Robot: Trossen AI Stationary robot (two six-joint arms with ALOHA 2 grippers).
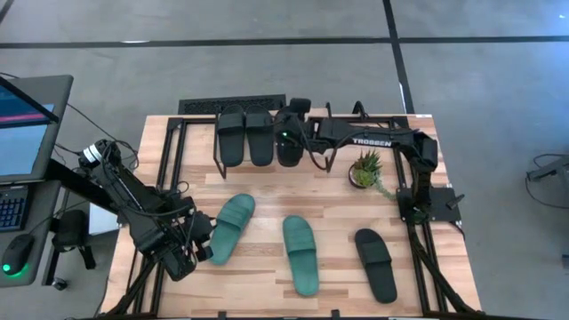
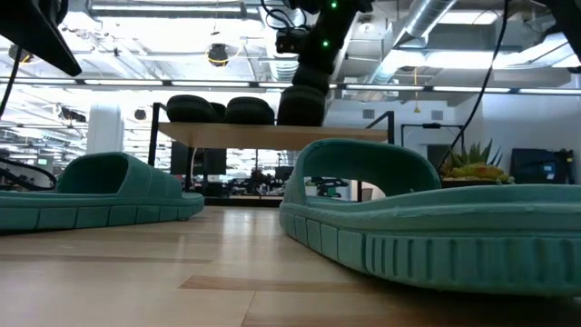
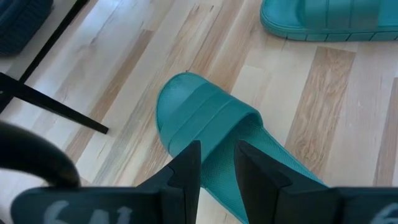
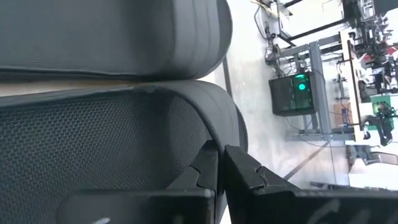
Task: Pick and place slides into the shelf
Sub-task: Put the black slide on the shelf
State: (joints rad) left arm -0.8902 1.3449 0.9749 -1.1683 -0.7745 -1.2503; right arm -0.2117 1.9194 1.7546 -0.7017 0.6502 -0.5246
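Two black slides [image 1: 233, 135] [image 1: 260, 138] lie side by side on the shelf [image 2: 227, 136] at the table's far side. A third black slide [image 1: 289, 149] lies to their right, with my right gripper [image 4: 221, 163] shut on its strap, coming down from above [image 2: 313, 68]. On the tabletop lie a teal slide [image 1: 231, 227], another teal slide [image 1: 300, 255] and a black slide [image 1: 375, 264], soles down. My left gripper [image 3: 217, 158] is open above the left teal slide [image 3: 205, 124], just behind its strap, and touches nothing I can see. My right gripper's shut fingertips [image 4: 208, 158] pinch the edge of the third black slide's strap. The strap's thin edge shows between them. They come slanting down from the table's right. The slide lies flat on the shelf beside its neighbour [image 4: 112, 37].
A small potted plant [image 1: 366, 169] stands right of the shelf, under the right arm. A black grille [image 1: 233, 105] lies behind the shelf. Bare wood shows between the three slides on the tabletop. A monitor and keyboard stand off the table's left edge.
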